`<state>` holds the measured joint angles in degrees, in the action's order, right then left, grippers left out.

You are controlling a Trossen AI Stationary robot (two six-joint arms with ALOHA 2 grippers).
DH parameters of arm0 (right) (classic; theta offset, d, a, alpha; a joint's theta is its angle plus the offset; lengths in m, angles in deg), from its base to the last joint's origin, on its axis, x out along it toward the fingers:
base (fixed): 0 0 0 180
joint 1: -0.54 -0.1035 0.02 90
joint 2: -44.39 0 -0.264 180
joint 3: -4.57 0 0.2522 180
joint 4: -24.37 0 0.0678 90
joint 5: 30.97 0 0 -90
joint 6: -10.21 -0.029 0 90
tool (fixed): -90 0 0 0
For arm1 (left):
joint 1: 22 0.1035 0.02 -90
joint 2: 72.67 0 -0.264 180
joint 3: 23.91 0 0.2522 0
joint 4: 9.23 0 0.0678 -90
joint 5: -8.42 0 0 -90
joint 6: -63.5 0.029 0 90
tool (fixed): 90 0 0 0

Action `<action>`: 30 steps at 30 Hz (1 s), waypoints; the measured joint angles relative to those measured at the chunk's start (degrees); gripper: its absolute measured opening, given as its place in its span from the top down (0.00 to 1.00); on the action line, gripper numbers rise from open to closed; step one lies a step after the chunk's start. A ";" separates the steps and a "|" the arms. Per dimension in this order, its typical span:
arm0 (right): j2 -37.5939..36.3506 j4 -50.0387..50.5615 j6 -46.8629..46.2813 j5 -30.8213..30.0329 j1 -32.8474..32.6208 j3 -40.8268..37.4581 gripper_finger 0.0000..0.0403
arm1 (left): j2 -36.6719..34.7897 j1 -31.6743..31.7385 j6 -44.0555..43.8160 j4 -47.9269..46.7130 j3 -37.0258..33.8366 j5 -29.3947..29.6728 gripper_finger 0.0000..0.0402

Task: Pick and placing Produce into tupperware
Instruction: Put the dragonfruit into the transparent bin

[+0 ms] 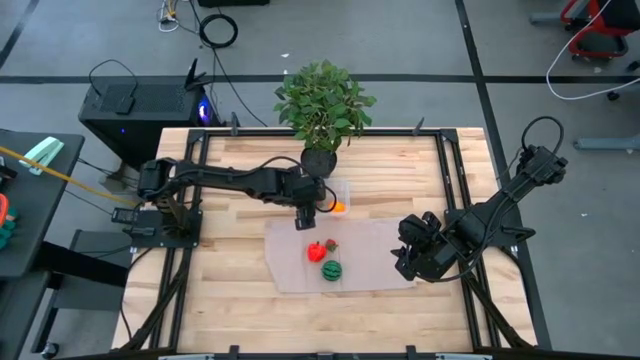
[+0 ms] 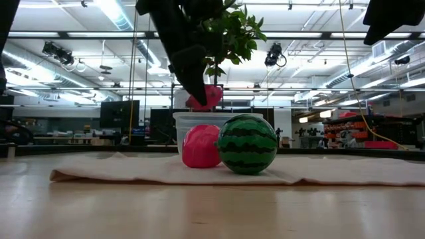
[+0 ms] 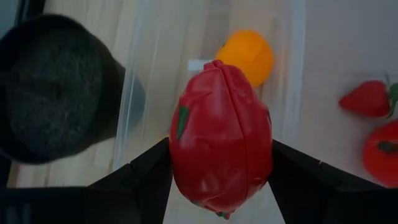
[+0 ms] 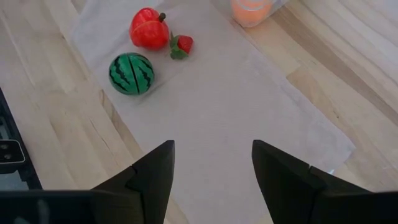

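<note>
Red toy fruit [image 3: 221, 137], nearest item in left wrist view, centre-bottom of frame: clamped betw. the two dark fingers [image 3: 140, 180] of left gripper [image 3: 221, 177]; held above clear tupperware [image 3: 292, 81]. Same fruit in low view shows pinkish, upper centre, just over container rim.

Orange toy fruit [image 3: 249, 56]: inside tupperware, upper centre of left wrist view; in high view at centre, touching container's right part.

Tupperware, high view: centre of frame, just below plant pot [image 1: 318, 160], at upper edge of light cloth mat [image 1: 380, 255].

Potted plant [image 1: 322, 100]: top centre of high view, leafy green, dark pot.

Watermelon toy [image 1: 331, 270]: on mat, centre-lower of high view; in low view at centre, touching a pink-red round fruit [image 2: 200, 146] on its left.

Red round fruit, high view [image 1: 316, 251]: on mat, just above watermelon. Small strawberry [image 1: 331, 244]: just beside it, to its right.

Right gripper [image 4: 211, 165]: fingers apart, grasping nothing; hovers over mat and table [image 4: 43, 106] per right wrist view, bottom centre. In high view right arm [image 1: 480, 225] sits right of centre, well apart from the produce.

Left arm [image 1: 230, 180]: reaches from left of high view to frame centre.
</note>
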<state>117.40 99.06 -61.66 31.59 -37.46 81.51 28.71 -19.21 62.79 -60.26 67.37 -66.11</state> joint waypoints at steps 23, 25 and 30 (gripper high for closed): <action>0.00 0.02 -0.02 -0.20 0.00 0.00 0.45 | -0.02 0.04 2.03 0.20 0.00 0.41 0.40; 0.00 0.02 -0.02 -0.20 0.00 0.00 0.45 | -0.02 0.04 2.01 -0.16 0.00 0.47 0.40; 0.00 0.02 -0.02 -0.20 0.00 0.00 0.45 | -0.02 0.04 2.01 -0.70 0.00 2.25 0.39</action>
<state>117.40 99.08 -61.68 31.39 -37.46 81.51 28.69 -19.17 64.80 -60.96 67.37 -63.86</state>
